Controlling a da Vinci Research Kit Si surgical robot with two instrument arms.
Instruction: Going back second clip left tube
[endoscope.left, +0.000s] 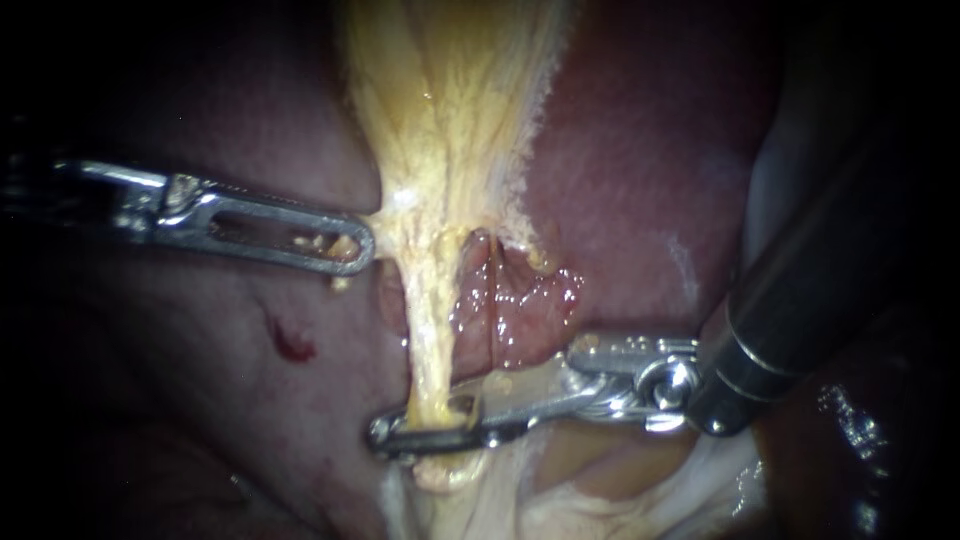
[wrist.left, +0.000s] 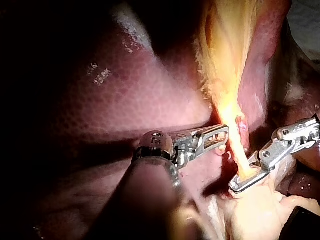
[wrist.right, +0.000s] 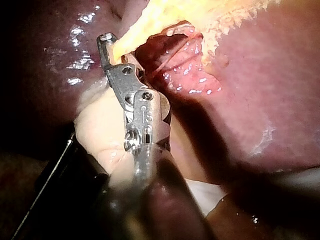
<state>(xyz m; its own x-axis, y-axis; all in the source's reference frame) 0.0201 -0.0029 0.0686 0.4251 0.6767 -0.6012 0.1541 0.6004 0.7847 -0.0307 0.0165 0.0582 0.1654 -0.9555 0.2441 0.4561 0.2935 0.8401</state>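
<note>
My right instrument (endoscope.left: 400, 432) has not yet backed off. Its jaws are clenched across the left tube (endoscope.left: 430, 320), which runs up ahead of them. A clip may sit inside the jaws, but I can't see one. Release and withdrawal remain.

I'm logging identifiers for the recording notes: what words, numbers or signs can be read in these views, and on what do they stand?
On the left instrument: small stamped marks by its hinge, too small and blurred to read.
On the right instrument: small stamped marks by its hinge, the letters "IS" can be read.
On the liver and the tube: no text.
No labels, brands or signs show anywhere else.
</note>
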